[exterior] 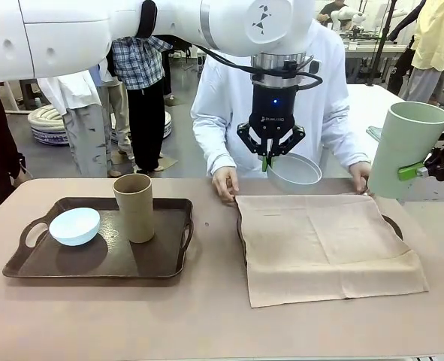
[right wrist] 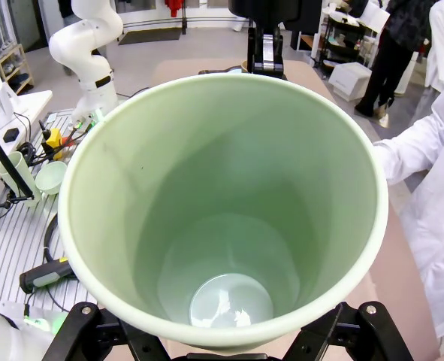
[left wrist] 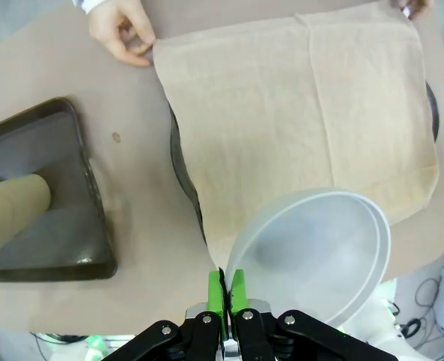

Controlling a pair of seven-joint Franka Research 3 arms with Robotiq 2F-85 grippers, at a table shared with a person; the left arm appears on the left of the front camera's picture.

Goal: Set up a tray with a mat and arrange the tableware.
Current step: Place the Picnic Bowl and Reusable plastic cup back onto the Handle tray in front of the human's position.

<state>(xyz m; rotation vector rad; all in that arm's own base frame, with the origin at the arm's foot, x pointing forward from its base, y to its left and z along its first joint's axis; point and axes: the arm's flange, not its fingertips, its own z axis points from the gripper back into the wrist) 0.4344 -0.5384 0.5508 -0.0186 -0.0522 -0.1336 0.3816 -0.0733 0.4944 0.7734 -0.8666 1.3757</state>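
Note:
My left gripper hangs over the near left part of the beige mat, shut on the rim of the greyish white bowl. The left wrist view shows that bowl tilted above the mat, the green pads pinching its rim. At the right edge my right gripper is shut on the pale green cup, held in the air; the cup's inside faces the right wrist camera. The light blue bowl and the tan-brown cup stand on the left dark tray.
The mat covers a second dark tray whose rim peeks out at both sides. The person across the table holds the mat's far corners with both hands. Bare table lies between the trays and along the near edge.

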